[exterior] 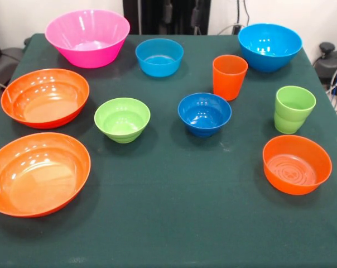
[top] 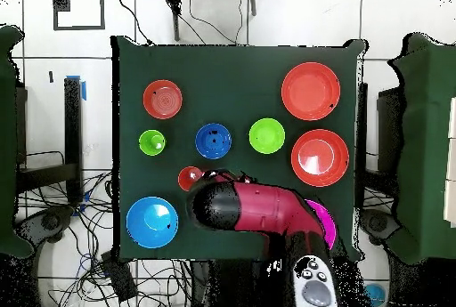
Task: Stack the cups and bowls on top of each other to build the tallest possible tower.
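Observation:
All cups and bowls stand apart, upright, on the green table [exterior: 174, 223]. The big pink bowl [exterior: 87, 36] is far left, half under the arm in the overhead view [top: 324, 225]. Two wide orange bowls [exterior: 45, 96] [exterior: 38, 172] are at the left. The lime green bowl [exterior: 122, 119] and dark blue bowl [exterior: 204, 113] are in the middle. Sky blue bowls [exterior: 159, 56] [exterior: 269, 46] stand at the back. The orange cup [exterior: 230, 75], lime green cup [exterior: 294, 109] and smaller orange bowl [exterior: 297, 163] are at the right. Part of the gripper shows at the arm's edge in the overhead view.
The red and black arm [top: 254, 207] lies folded over the table's robot side in the overhead view and hides the smaller sky blue bowl there. The black pedestal [exterior: 168, 14] stands behind the table. Cables lie on the floor [top: 80, 206].

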{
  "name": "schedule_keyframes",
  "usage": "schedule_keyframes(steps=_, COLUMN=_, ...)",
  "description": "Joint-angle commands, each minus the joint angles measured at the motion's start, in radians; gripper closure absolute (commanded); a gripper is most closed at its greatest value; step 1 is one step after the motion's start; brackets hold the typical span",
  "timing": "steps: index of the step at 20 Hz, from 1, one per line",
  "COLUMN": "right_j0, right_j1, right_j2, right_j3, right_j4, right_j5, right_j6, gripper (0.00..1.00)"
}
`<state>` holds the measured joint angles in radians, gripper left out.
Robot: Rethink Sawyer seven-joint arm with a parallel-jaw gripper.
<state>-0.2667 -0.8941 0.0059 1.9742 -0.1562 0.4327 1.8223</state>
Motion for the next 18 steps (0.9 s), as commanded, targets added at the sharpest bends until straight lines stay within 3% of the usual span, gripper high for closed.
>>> schedule_keyframes(steps=1, right_j0=-0.097, right_j1=0.010, right_j2=0.174, right_j3=0.042, right_j4=-0.121, right_j5=0.124, right_j6=-0.231, gripper=0.00)
schedule_keyframes(steps=6, right_j0=-0.159, right_j1=0.018, right_j2=0.219, right_j3=0.049, right_j4=-0.180, right_j5=0.112, right_j6=-0.236, gripper=0.00)
schedule_keyframes(steps=18, right_j0=-0.226, right_j1=0.066, right_j2=0.291, right_j3=0.036, right_j4=-0.306, right_j5=0.095, right_j6=-0.210, gripper=0.00)
